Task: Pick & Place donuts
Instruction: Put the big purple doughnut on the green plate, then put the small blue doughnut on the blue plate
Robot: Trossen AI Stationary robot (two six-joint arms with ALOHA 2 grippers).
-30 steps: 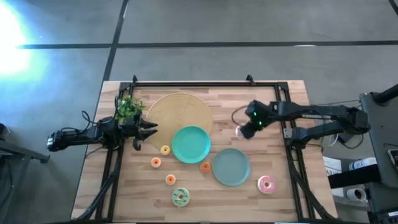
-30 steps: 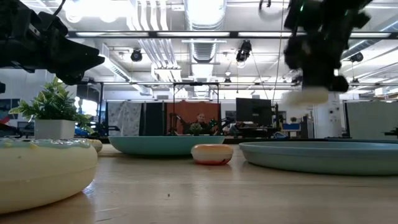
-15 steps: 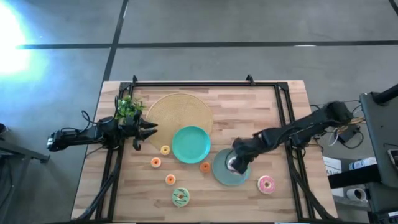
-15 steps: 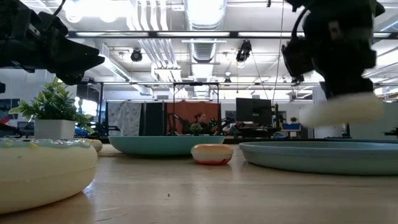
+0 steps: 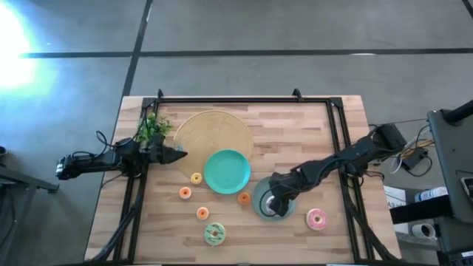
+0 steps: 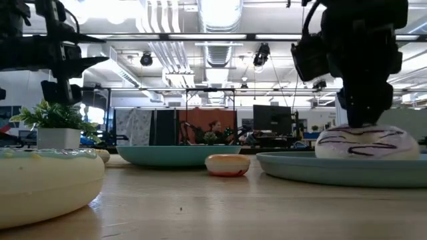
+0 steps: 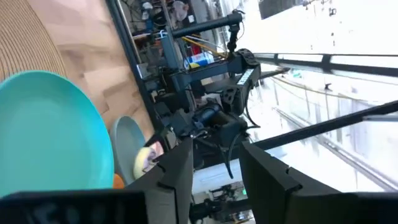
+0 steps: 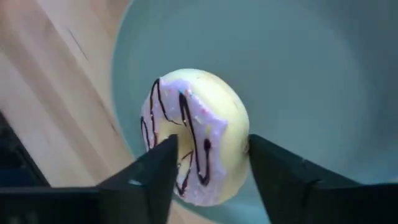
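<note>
The right gripper (image 8: 208,165) opens to let go of the striped donut (image 8: 194,134) on the grey-teal plate (image 8: 311,62); the left gripper (image 5: 168,154), fingers parted, waits by the plant (image 5: 151,127).

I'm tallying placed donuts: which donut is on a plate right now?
The white donut with dark stripes, resting on the duller teal plate between the right gripper fingers. The pink donut, green donut and small orange ones lie on bare wood.
</note>
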